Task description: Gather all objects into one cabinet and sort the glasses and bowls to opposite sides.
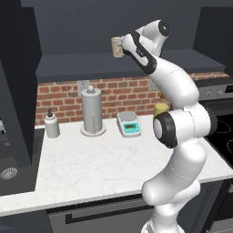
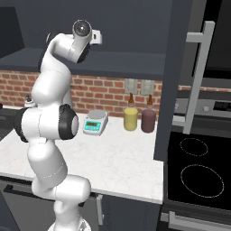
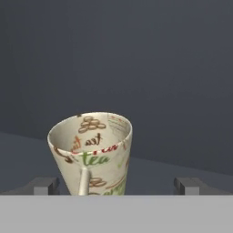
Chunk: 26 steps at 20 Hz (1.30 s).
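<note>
Closest to the hand camera stands the cream patterned mug (image 3: 93, 152), upright on the dark cabinet shelf, its handle turned toward the lens and brown and green lettering across its side. It sits between the two finger tips (image 3: 45, 185) of the jaws, which stand spread wide on either side of it with clear gaps, gripping nothing.

By size: the dark slate-grey cabinet (image 1: 118, 41) spans the wall above the brick backsplash, its tall door (image 2: 180, 76) swung open with a long grey bar handle (image 2: 198, 76). Below lies the white marbled surface (image 1: 91, 168). The white arm (image 1: 177, 132) rises from in front of it and reaches up into the cabinet, where the mug shows beside the wrist in the left base view (image 1: 117, 47). On the surface stand a grey paper-towel holder (image 1: 93, 111), a white soap bottle (image 1: 52, 124), a yellow canister (image 2: 131, 118), a maroon canister (image 2: 148, 119) and a small kitchen scale (image 1: 129, 124).
</note>
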### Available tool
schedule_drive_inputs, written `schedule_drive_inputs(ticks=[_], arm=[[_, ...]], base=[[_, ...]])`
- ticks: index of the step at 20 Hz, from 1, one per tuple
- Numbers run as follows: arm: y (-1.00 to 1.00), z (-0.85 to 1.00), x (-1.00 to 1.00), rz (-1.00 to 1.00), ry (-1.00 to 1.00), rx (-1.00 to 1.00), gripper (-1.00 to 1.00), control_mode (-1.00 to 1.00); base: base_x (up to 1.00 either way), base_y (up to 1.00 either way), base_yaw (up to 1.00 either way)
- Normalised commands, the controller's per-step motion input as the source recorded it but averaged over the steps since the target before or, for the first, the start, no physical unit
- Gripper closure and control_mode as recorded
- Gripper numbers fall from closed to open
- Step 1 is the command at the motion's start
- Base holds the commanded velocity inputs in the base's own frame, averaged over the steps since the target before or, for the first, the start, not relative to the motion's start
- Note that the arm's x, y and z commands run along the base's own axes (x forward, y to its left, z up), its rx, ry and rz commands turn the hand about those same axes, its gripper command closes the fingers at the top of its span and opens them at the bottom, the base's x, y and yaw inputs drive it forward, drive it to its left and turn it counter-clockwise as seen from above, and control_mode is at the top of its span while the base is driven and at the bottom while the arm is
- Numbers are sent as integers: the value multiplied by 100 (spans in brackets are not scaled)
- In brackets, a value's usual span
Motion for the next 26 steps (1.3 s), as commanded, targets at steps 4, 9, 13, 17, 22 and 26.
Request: schedule_drive_inputs(ticks=[4, 9, 13, 17, 22, 26], arm=[[0, 0, 0, 0, 0, 0, -100, -100], [0, -5, 0, 0, 0, 0, -100, -100], [0, -16, 0, 0, 0, 0, -100, -100], [0, -18, 0, 0, 0, 0, -100, -100], [0, -6, 0, 0, 0, 0, -100, -100], [0, 0, 0, 0, 0, 0, 100, -100]], base=[[0, 0, 0], [0, 0, 0], [0, 0, 0], [0, 0, 0], [0, 0, 0], [0, 0, 0]])
